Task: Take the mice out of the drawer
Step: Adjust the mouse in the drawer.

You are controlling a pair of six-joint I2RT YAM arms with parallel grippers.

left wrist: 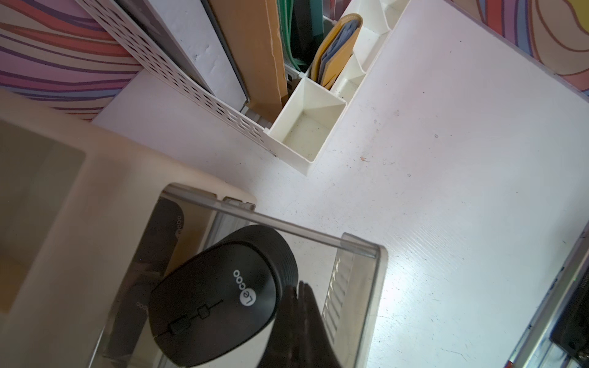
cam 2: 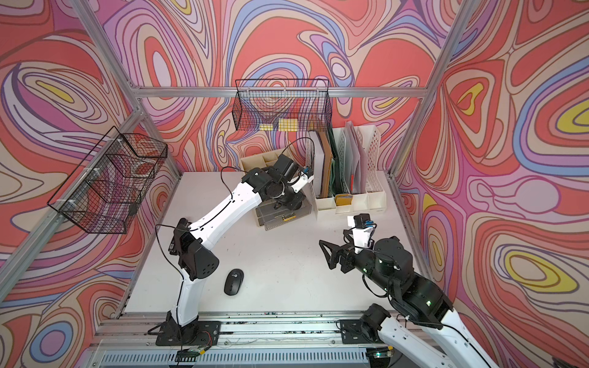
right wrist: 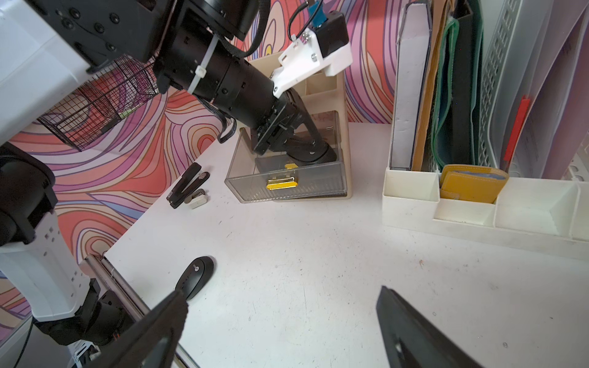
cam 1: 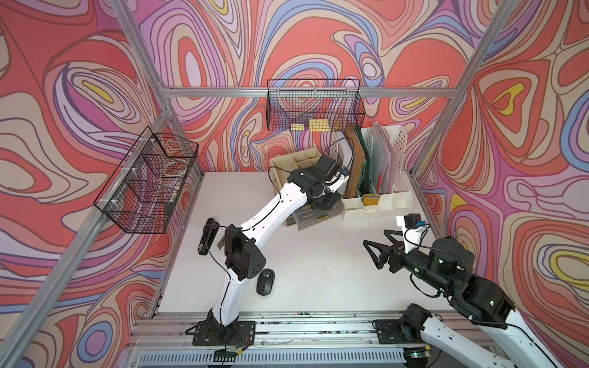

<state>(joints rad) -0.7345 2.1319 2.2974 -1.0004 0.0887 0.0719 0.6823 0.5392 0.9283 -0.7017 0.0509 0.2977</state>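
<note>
The smoky-grey drawer point(cam 1: 310, 220) point(cam 2: 282, 221) point(right wrist: 287, 186) with its gold handle stands pulled out of the cream organiser point(left wrist: 63, 223). My left gripper point(left wrist: 298, 294) reaches down into the drawer point(left wrist: 287, 227). Its jaws are shut with nothing between them, and the fingertips rest against the ribbed side of a black mouse point(left wrist: 216, 299) lying there. Dim black shapes with logos show further back in the drawer. Another of the mice point(cam 1: 265, 282) point(cam 2: 233, 281) point(right wrist: 195, 276) lies on the table near the front. My right gripper point(cam 1: 375, 238) point(cam 2: 331, 238) point(right wrist: 282, 293) hovers open and empty over the table's right side.
A black stapler point(cam 1: 207, 235) point(right wrist: 185, 184) and a small staple remover point(right wrist: 197, 199) lie left of the drawer. A white file rack point(cam 1: 379, 191) with folders stands right of the organiser. Wire baskets point(cam 1: 149, 181) point(cam 1: 315, 108) hang on the left and back walls.
</note>
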